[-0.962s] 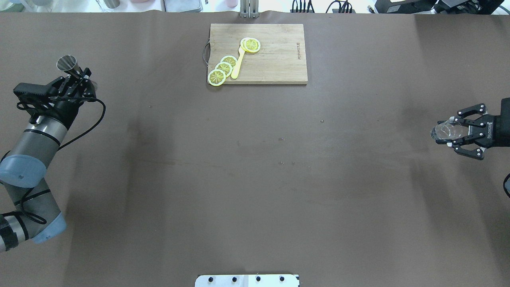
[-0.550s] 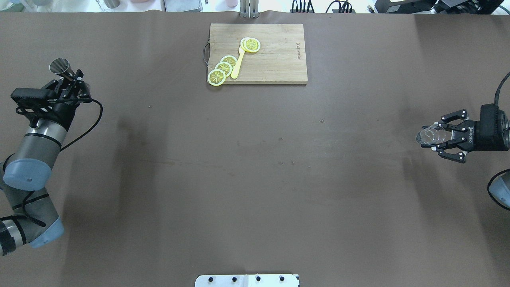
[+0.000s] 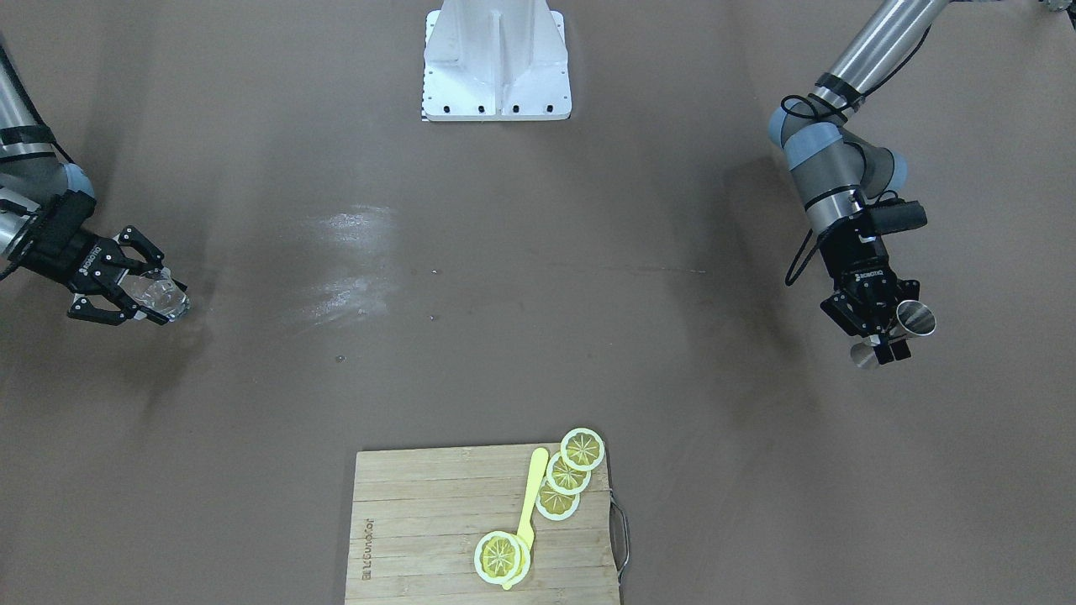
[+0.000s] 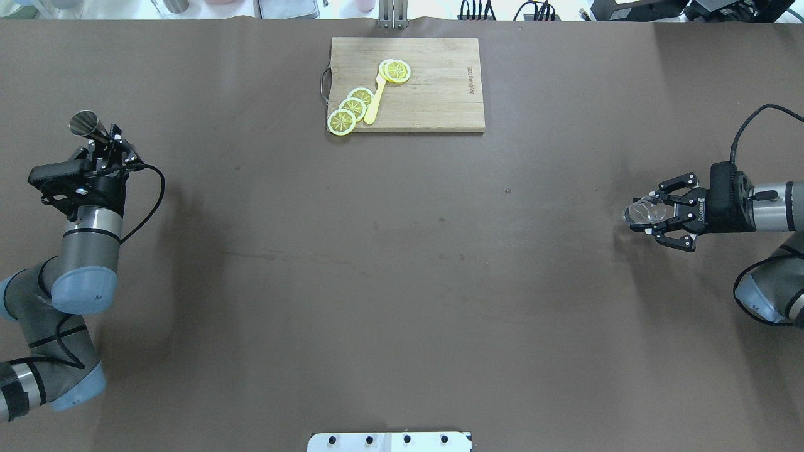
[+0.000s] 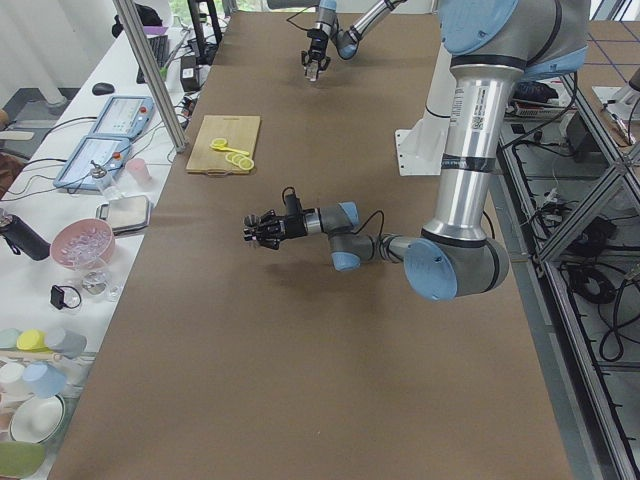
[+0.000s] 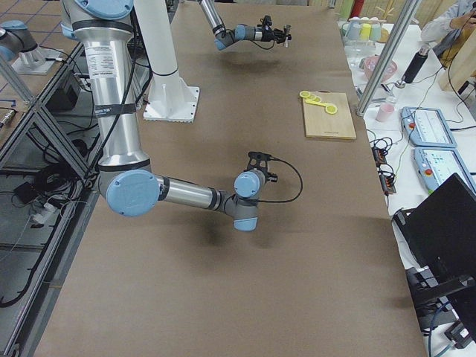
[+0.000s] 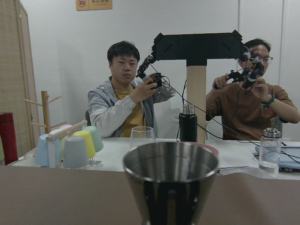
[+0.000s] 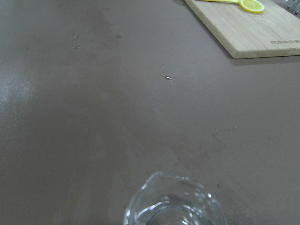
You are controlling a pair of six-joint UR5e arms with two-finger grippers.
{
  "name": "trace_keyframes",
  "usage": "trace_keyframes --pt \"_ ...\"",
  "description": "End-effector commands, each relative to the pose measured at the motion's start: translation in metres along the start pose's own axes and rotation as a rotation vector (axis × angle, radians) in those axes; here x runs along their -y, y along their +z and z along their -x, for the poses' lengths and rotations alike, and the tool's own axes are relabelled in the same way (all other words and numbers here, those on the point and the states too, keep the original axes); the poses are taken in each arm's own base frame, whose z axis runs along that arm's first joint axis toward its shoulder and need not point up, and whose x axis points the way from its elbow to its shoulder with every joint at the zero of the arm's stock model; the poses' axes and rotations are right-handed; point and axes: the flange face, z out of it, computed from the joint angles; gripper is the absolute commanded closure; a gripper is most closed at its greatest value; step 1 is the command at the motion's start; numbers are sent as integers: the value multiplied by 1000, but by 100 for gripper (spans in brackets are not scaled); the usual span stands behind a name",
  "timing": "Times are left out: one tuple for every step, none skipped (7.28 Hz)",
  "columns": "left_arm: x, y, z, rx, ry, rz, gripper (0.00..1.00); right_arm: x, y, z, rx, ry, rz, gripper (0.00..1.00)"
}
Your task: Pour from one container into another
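Observation:
The steel jigger (image 4: pixel 85 123) is held off the table at the far left, tilted, with my left gripper (image 4: pixel 102 139) shut on its narrow waist. In the left wrist view the jigger's open rim (image 7: pixel 171 161) fills the lower middle. From the front, the same jigger (image 3: pixel 913 318) and left gripper (image 3: pixel 883 332) are on the right. My right gripper (image 4: pixel 651 213) is shut on the clear glass cup (image 4: pixel 639 212) at the far right, pointing toward the table's middle. The cup's rim (image 8: pixel 171 201) shows at the bottom of the right wrist view. The cup (image 3: pixel 161 294) is also at the left of the front view.
A wooden cutting board (image 4: pixel 433 94) with lemon slices (image 4: pixel 352 107) and a yellow utensil lies at the far middle of the table. The robot's white base plate (image 4: pixel 389 441) is at the near edge. Two people sit beyond the table's far side, behind cups and a bottle (image 7: pixel 188 124).
My right gripper has carried the glass cup inward, toward the table's middle. My left arm has drawn the jigger a little nearer the robot and outward.

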Motion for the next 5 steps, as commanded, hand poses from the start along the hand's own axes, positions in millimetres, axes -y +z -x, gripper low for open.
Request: trace_keyframes --pt "-7 -1 4 28 -27 -7 100 -2 17 -8 5 9 12 100" --pt "-10 -2 4 44 -14 -22 100 0 23 -10 8 8 11 100" --pt "-17 -2 4 75 -14 -39 100 1 27 -11 11 8 13 100" --pt "-23 1 7 108 -25 -53 100 4 34 -13 14 6 11 100" --pt "-23 1 7 112 -28 -53 100 5 36 -14 14 6 11 100"
